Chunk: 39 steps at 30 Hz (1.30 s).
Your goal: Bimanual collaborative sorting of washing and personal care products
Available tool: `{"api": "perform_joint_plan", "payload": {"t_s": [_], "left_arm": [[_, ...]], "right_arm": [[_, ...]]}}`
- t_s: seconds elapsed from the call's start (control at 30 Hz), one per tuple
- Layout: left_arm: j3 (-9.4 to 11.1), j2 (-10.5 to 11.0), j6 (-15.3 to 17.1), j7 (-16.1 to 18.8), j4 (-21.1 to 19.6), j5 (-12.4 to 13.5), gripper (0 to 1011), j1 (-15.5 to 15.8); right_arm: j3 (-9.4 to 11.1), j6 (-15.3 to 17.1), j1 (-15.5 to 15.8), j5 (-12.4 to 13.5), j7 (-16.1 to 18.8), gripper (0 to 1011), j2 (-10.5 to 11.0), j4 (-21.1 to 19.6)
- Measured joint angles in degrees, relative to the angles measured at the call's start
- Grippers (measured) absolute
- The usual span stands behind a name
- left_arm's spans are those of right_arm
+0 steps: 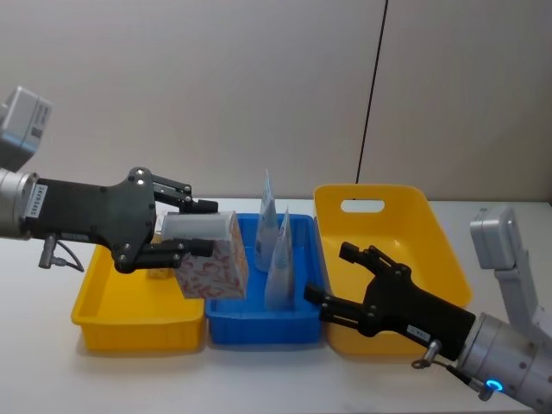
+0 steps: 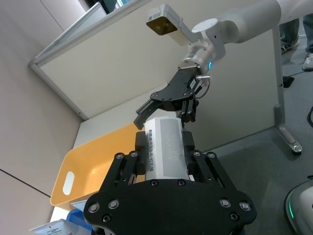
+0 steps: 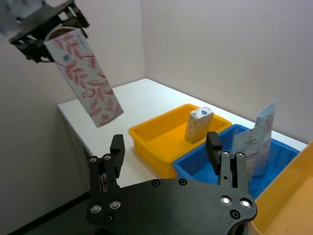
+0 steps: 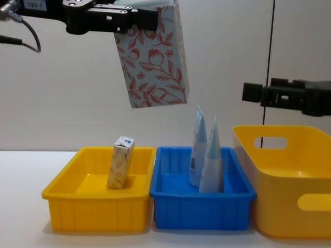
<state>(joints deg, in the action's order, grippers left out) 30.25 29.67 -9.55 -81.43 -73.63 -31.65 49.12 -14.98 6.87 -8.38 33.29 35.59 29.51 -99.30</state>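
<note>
My left gripper (image 1: 200,231) is shut on a white carton with a red leaf print (image 1: 213,263), holding it tilted in the air above the seam between the small yellow bin (image 1: 95,321) and the blue bin (image 1: 259,333). From the chest the carton (image 4: 152,57) hangs well above both. A beige-print carton (image 4: 120,163) stands in the small yellow bin. Two pale tapered tubes (image 4: 199,144) stand in the blue bin. My right gripper (image 1: 329,272) is open and holds nothing, hovering by the blue bin's right edge.
A large yellow bin with handle holes (image 1: 431,250) sits at the right, partly under my right arm. The three bins stand side by side on a white table (image 1: 34,345), with a plain wall panel behind.
</note>
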Motion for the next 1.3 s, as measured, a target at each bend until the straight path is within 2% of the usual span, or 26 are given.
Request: {"api": "perform_joint_plan", "payload": {"t_s": [0.43, 0.7, 0.87, 1.3], "left_arm": [[0.3, -0.1, -0.2, -0.1, 0.5, -0.3, 390, 0.0], [0.3, -0.1, -0.3, -0.2, 0.6, -0.3, 390, 0.0], [0.4, -0.1, -0.3, -0.2, 0.6, -0.4, 390, 0.0], [0.4, -0.2, -0.3, -0.2, 0.7, -0.4, 390, 0.0]], "right_arm": [[-1.4, 0.7, -2.8, 3.4, 6.9, 1002, 2.2, 0.2], [-2.7, 0.3, -4.5, 3.8, 9.3, 1002, 2.6, 0.7], [-3.5, -0.5, -5.3, 3.7, 9.7, 1002, 2.4, 1.1], [-5.9, -3.6, -7.1, 1.5, 8.8, 1002, 0.6, 2.7]]}}
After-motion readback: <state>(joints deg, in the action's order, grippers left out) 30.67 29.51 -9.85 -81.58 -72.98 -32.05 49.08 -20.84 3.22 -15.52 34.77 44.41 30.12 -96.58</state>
